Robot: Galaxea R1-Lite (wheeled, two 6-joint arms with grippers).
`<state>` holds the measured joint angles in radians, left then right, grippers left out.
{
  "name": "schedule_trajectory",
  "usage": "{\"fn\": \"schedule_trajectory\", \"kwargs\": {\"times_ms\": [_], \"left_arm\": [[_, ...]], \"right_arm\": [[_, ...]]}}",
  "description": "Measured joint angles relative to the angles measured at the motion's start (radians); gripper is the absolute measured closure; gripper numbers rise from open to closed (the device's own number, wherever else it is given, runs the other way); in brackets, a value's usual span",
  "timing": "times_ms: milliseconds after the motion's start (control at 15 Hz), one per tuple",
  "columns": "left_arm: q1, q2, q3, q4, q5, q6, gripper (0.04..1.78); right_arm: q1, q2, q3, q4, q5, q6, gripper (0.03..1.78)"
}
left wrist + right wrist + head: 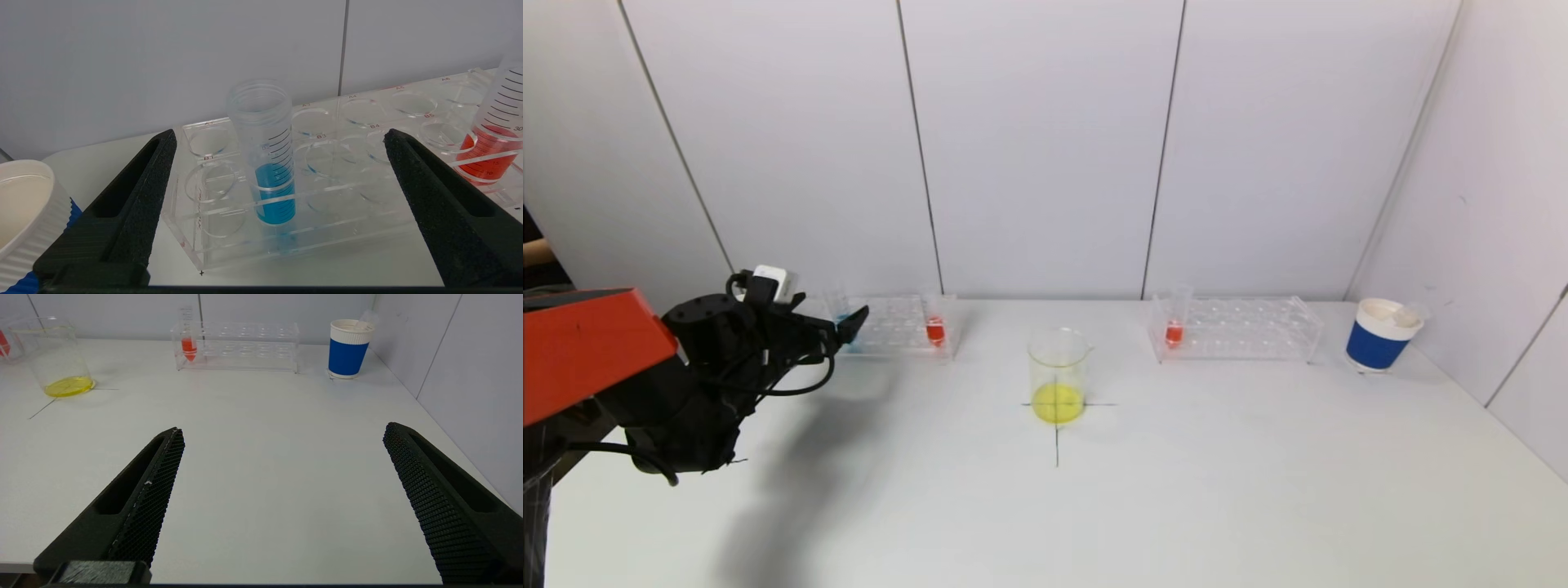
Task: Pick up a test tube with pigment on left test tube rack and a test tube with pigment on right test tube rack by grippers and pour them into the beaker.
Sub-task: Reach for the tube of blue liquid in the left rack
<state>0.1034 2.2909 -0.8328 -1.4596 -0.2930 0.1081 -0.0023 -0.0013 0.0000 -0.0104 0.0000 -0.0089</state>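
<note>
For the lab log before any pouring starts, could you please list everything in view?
Racks: two, clear; left rack, right rack, along the wall.
Tubes: three; blue tube and red tube in left rack, another red tube in right rack.
Beaker: one, clear, yellow liquid, table centre.
Cups: two, blue and white; one far right, one by the left rack.
Left gripper: open, facing the blue tube.
Right gripper: open, over bare table.

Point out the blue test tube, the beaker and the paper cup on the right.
blue test tube (274, 192): left wrist view, blue liquid section.
beaker (1058, 367): head view, clear glass wall.
paper cup (1376, 345): head view, blue sleeve.
</note>
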Motion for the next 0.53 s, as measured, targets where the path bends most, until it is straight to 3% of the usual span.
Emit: {"fn": "schedule_trajectory", "kwargs": {"times_ms": [533], "left_arm": [[0.018, 0.021, -0.065, 0.041, -0.001, 0.0, 0.05]], "right_arm": [[0.0, 0.0, 0.0, 0.0, 0.0, 0.0, 0.04]]}}
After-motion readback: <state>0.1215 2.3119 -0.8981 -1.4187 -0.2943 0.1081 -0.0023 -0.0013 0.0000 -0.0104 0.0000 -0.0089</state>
